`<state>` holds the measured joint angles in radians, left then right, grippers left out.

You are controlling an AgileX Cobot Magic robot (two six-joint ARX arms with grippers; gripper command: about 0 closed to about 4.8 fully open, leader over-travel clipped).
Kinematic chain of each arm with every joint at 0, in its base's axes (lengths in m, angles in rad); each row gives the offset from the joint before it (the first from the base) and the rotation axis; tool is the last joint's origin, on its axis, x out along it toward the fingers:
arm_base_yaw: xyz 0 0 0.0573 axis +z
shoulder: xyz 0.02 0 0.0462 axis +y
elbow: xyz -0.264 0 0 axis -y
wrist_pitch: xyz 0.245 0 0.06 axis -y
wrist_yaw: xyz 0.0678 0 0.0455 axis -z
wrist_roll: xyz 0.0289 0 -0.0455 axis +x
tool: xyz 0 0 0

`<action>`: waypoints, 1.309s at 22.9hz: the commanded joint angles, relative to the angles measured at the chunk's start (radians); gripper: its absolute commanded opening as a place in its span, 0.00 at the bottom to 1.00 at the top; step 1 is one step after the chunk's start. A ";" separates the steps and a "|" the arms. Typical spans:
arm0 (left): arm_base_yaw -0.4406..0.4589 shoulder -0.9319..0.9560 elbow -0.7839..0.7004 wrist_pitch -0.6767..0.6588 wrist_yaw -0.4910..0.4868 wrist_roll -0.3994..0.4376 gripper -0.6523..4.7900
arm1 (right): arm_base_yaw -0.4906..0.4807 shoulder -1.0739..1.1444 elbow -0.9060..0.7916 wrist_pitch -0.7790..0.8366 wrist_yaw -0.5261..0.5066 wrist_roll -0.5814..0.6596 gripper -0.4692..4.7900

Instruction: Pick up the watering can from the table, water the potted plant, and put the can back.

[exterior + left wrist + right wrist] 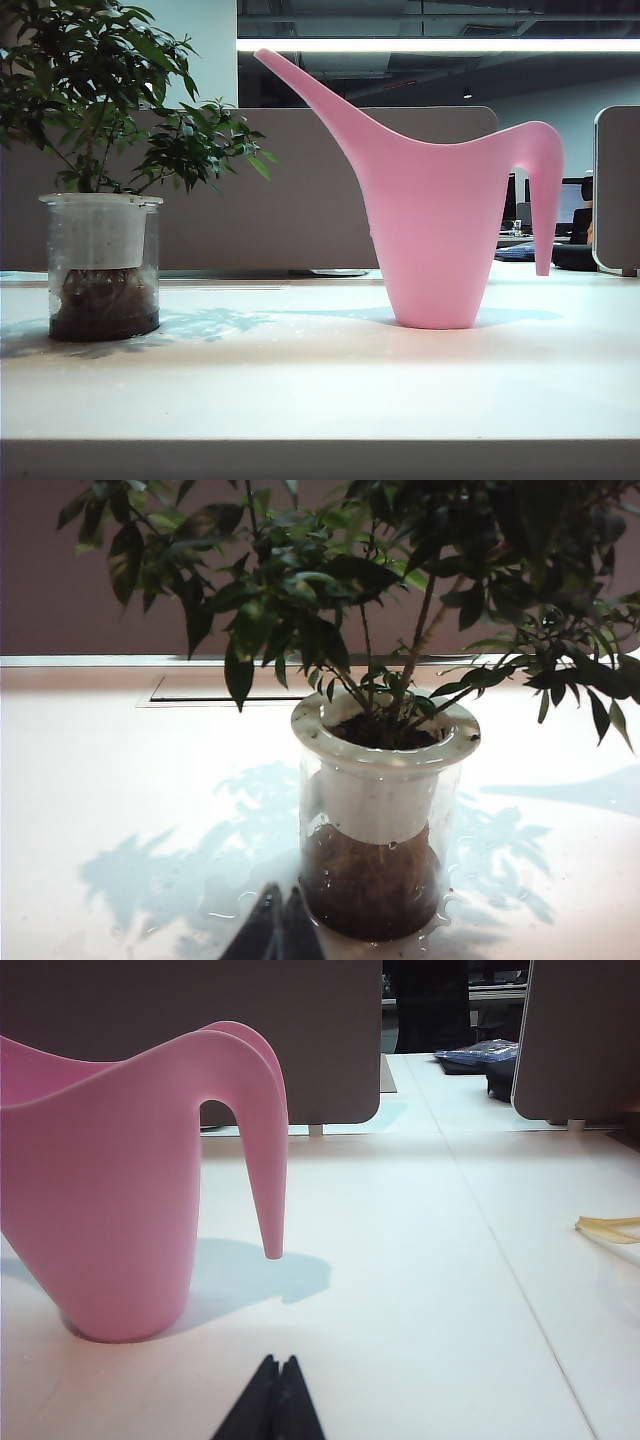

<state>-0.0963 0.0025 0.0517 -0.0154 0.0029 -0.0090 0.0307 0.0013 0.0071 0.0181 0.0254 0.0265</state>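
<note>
Nothing of the task is under way: the pink watering can (440, 230) stands upright on the white tabletop (320, 400), its long spout slanting toward the potted plant (100, 200), which sits well apart from it at the other side of the exterior view. Neither arm shows in that view. In the left wrist view the left claw (278, 925) is clenched, its dark tips pressed together and empty, well above the tabletop and well short of the plant's clear pot. In the right wrist view the right claw (277, 1398) is likewise clenched and empty, well above the tabletop and short of the can's drooping handle (262, 1140). The step in hand appears to be the first one, reaching for the can. The next move likely calls for the right claw to release, advance to the arched handle, and close around it squarely so the tall can does not tip.
</note>
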 commanded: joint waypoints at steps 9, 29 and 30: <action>0.002 0.000 0.013 0.014 -0.003 -0.006 0.11 | 0.000 -0.002 0.000 0.050 0.000 0.011 0.09; -0.037 0.563 0.848 -0.367 0.283 -0.025 0.11 | 0.002 0.494 0.669 -0.254 0.073 0.033 0.09; -0.051 0.579 0.858 -0.381 0.291 -0.006 0.11 | 0.002 0.560 0.669 -0.257 0.073 0.003 0.09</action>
<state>-0.1406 0.5789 0.9001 -0.3923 0.2790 -0.0307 0.0330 0.5255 0.6693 -0.2539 0.0944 0.0593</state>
